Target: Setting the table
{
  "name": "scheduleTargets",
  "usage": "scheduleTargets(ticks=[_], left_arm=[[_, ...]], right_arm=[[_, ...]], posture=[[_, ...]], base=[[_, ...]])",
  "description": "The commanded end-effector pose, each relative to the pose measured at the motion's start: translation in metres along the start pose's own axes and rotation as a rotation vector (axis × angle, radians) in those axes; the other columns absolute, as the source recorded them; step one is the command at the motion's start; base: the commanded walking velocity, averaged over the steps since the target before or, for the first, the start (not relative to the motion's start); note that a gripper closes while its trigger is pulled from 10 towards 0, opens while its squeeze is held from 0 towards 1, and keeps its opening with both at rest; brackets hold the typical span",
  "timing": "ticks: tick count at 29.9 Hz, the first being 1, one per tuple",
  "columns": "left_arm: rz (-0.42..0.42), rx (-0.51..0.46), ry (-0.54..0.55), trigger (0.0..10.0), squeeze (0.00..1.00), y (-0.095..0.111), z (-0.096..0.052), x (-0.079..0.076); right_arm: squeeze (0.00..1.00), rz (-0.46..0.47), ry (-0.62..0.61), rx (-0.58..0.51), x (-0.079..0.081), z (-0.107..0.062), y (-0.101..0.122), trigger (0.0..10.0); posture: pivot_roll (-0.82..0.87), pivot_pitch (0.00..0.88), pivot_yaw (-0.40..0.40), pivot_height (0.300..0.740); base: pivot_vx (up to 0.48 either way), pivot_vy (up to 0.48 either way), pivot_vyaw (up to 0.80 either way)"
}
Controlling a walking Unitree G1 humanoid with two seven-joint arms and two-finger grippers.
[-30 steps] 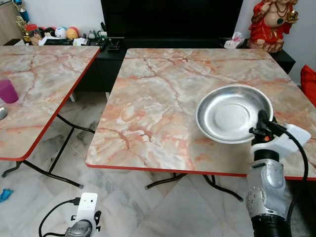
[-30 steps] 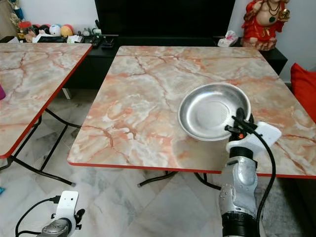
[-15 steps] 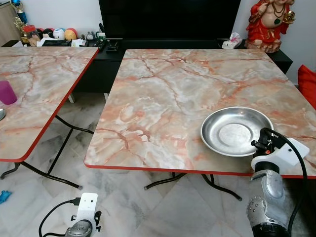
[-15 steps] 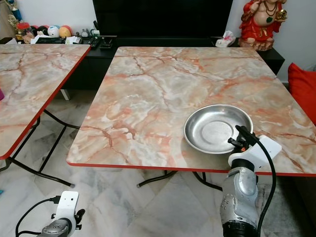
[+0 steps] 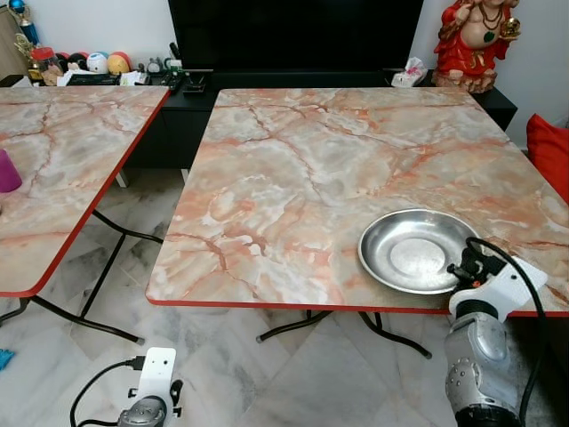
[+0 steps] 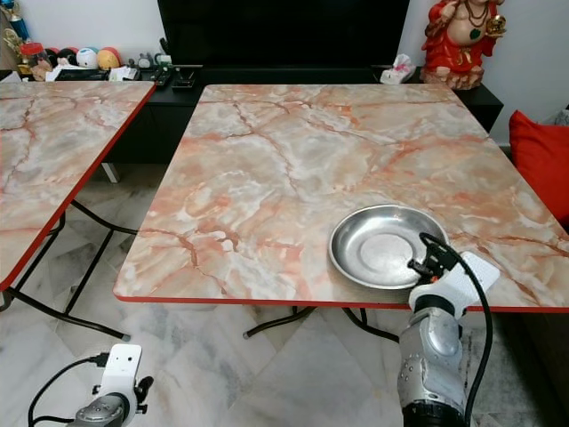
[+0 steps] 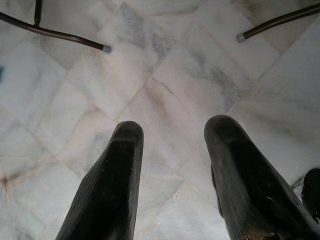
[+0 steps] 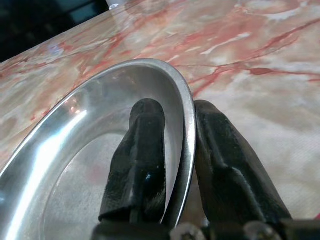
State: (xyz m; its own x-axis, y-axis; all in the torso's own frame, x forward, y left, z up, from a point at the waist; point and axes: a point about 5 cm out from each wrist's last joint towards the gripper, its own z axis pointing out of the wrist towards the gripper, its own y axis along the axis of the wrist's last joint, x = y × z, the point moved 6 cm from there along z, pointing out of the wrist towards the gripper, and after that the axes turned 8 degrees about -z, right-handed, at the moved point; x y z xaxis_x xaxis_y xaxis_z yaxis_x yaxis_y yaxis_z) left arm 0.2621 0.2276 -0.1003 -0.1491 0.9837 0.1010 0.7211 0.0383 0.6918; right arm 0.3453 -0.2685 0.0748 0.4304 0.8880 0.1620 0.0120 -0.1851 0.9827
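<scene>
The steel plate (image 5: 415,250) is now lying lower, flat on the marble surface (image 5: 293,178) (near its front edge), the right pincer (image 8: 172,165) clamping its rim.

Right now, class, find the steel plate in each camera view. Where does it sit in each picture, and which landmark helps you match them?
Left eye view: steel plate, lower right, near the marble table's near red edge.
Right eye view: same plate, lower right of centre.
Right wrist view: plate rim runs between the right gripper's fingers.
Left wrist view: floor tiles and the left gripper's open fingers.
Shared landmark: the table's pink marble top.
</scene>
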Motion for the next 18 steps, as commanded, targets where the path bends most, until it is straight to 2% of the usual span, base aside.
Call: scheduleTargets(ticks=[1, 7, 8, 12, 15, 16, 18], left_arm=[[0.004, 0.023, 0.007, 10.0, 0.0, -0.0061, -0.0007, 0.0023], [0.003, 0.022, 0.008, 10.0, 0.0, -0.0057, -0.0006, 0.0024], [0.002, 0.022, 0.008, 10.0, 0.0, -0.0056, -0.0006, 0.0023], [-0.001, 0.022, 0.01, 10.0, 0.0, -0.0054, -0.0005, 0.0025], [-0.003, 0.022, 0.011, 10.0, 0.0, -0.0056, -0.0006, 0.0026], [-0.003, 0.022, 0.011, 10.0, 0.0, -0.0057, -0.0006, 0.0026], [-0.004, 0.022, 0.011, 10.0, 0.0, -0.0057, -0.0006, 0.0027]], right_arm=[[0.0, -0.011, 0.007, 0.012, 0.0035, 0.0001, -0.0027, 10.0], [0.02, -0.013, 0.013, 0.02, 0.0042, 0.0011, -0.0031, 10.0], [0.31, -0.017, 0.014, 0.022, 0.0041, 0.0015, -0.0032, 10.0], [0.33, -0.054, 0.002, 0.038, 0.0013, 0.0022, -0.0073, 10.0], [0.34, -0.043, -0.002, 0.04, 0.0016, 0.003, -0.0079, 10.0], [0.57, -0.042, -0.002, 0.04, 0.002, 0.0033, -0.008, 10.0], [0.57, -0.043, -0.002, 0.04, 0.0023, 0.0035, -0.008, 10.0]], posture=[[0.0, 0.0, 0.007, 0.74], [0.0, 0.0, 0.007, 0.74], [0.0, 0.0, 0.007, 0.74], [0.0, 0.0, 0.007, 0.74], [0.0, 0.0, 0.008, 0.74], [0.0, 0.0, 0.008, 0.74], [0.0, 0.0, 0.008, 0.74]], base=[[0.0, 0.0, 0.0], [0.0, 0.0, 0.0], [0.0, 0.0, 0.0], [0.0, 0.0, 0.0], [0.0, 0.0, 0.0], [0.0, 0.0, 0.0], [0.0, 0.0, 0.0]])
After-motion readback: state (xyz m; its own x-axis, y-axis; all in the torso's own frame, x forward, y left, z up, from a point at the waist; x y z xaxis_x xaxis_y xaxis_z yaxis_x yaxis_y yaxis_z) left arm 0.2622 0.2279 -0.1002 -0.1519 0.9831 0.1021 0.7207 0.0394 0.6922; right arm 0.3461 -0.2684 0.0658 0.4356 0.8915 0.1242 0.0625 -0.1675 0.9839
